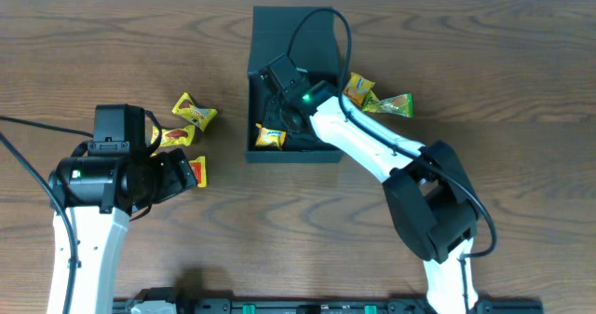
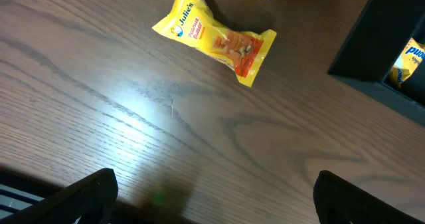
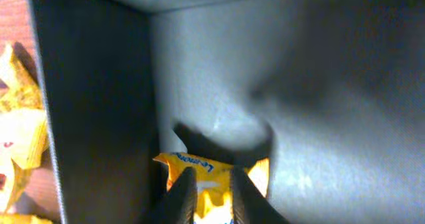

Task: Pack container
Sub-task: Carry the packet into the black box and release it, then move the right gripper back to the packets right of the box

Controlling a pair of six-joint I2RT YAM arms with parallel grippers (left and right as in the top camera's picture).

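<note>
The container (image 1: 307,154), a black square box, sits on the bench (image 1: 503,53) at the far middle, with its lid flap (image 1: 270,34) open on the far side. The right arm (image 1: 372,146) reaches in from the near right. The right fingers (image 3: 212,192) are down inside the box, drawn close together and pinching a yellow packet (image 3: 199,165) just above the grey floor, where a shadow falls. From overhead, a corner packet (image 1: 270,137) shows in the box's near left corner beside that arm's wrist; I cannot tell whether it is the pinched one. Outside, just beside the container's right wall, a yellow packet (image 1: 358,88) and a greenish packet (image 1: 393,104) lie touching each other. Left of the box, well apart from it, are three more: a far packet (image 1: 194,112), a middle packet (image 1: 174,137) partly under the left arm (image 1: 88,179), and a near packet (image 1: 196,171) just beside that arm's tip. The left fingers (image 2: 216,201) are spread wide apart and grip nothing, hovering over bare wood. In the left wrist view a Julie's packet (image 2: 216,38) lies flat ahead of them, with the container's corner off to the right; I cannot tell which of the three it is.
</note>
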